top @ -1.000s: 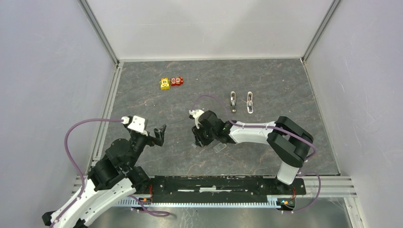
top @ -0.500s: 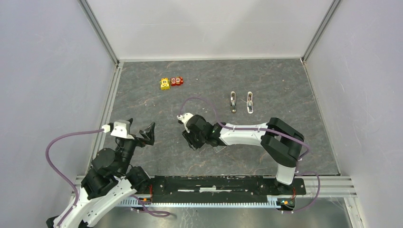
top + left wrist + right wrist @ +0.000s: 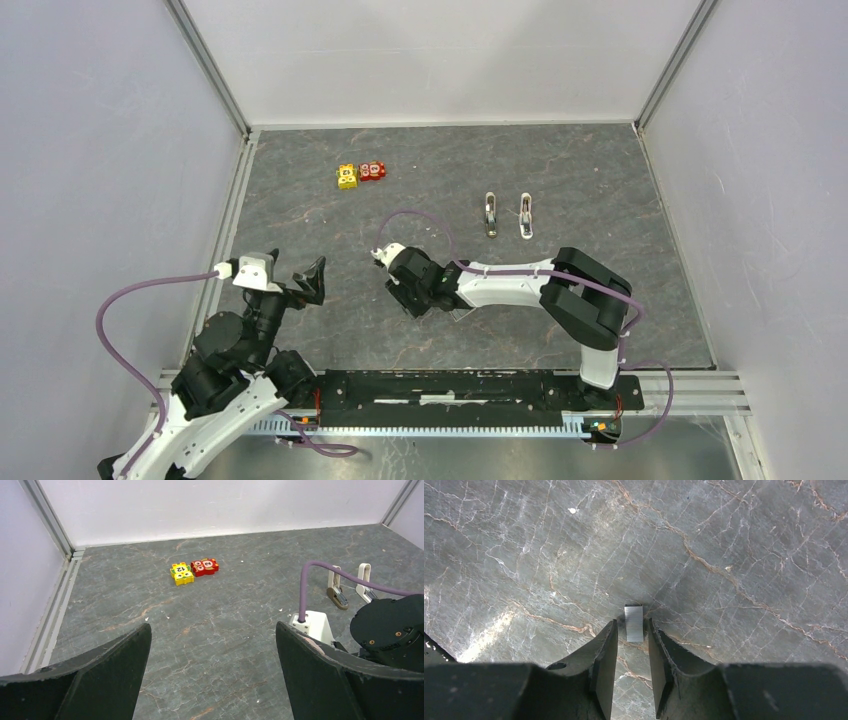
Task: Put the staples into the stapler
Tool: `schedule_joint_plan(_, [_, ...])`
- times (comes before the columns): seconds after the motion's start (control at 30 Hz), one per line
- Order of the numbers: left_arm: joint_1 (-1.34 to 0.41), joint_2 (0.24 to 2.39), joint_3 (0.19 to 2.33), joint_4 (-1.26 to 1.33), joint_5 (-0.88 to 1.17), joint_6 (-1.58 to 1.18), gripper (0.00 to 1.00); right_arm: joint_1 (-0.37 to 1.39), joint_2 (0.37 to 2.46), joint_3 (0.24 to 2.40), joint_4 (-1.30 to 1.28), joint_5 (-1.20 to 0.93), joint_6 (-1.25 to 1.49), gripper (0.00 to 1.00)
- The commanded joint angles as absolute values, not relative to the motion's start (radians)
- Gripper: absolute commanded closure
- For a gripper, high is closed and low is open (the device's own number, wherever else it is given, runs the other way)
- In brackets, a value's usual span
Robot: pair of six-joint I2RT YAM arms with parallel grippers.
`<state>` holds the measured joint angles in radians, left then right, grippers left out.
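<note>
Stapler (image 3: 490,215) lies on the dark stone-look table (image 3: 560,170), about 2 o'clock from table centre in the top view; a second cream-white piece (image 3: 525,215) with grey metal lies just beside it at 3 o'clock, parallel, apart; cannot tell whether the two belong together; both show in the left wrist view at far right, partly behind a purple cable (image 3: 345,575).

Staples (image 3: 634,623): a short silver strip flat on the table, well apart from the stapler, roughly 7 to 8 o'clock from it in the top view.

Right gripper (image 3: 633,626) points down over the strip; jaws narrowed to a slim gap with the strip between the tips, its far end poking out past them toward 12 o'clock; thin dark line on the strip's left side; cannot tell whether the fingers (image 3: 606,645) actually pinch it.

Left gripper (image 3: 212,627) sits at 9 o'clock of the right gripper, well apart; jaws spread wide, nothing between them; raised off the table.

Yellow block (image 3: 347,177) and red block (image 3: 373,171) touch side by side, about 11 o'clock from the right gripper, near the far edge; well apart from the stapler.
</note>
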<state>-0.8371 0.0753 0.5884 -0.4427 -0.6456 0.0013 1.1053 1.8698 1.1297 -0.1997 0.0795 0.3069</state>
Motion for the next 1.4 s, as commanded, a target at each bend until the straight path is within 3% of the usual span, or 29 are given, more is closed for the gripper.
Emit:
schedule_joint_plan(0.0, [-0.833, 0.078, 0.586, -0.402, -0.662, 0.051, 0.0, 1.111, 1.883, 1.147, -0.173, 0.087, 0.299, 0.67])
schedule_joint_plan(0.27, [-0.833, 0.08, 0.585, -0.4, -0.666, 0.055, 0.0, 1.109, 1.876, 1.144, -0.175, 0.13, 0.288, 0.74])
schedule_joint_plan(0.77, [-0.833, 0.095, 0.583, -0.406, -0.653, 0.051, 0.0, 0.988, 1.785, 1.063, -0.133, 0.167, 0.296, 0.77])
schedule_joint_plan(1.37, [-0.833, 0.362, 0.617, -0.43, -0.359, 0.044, 0.0, 0.753, 1.634, 0.979, -0.171, 0.199, 0.264, 0.77])
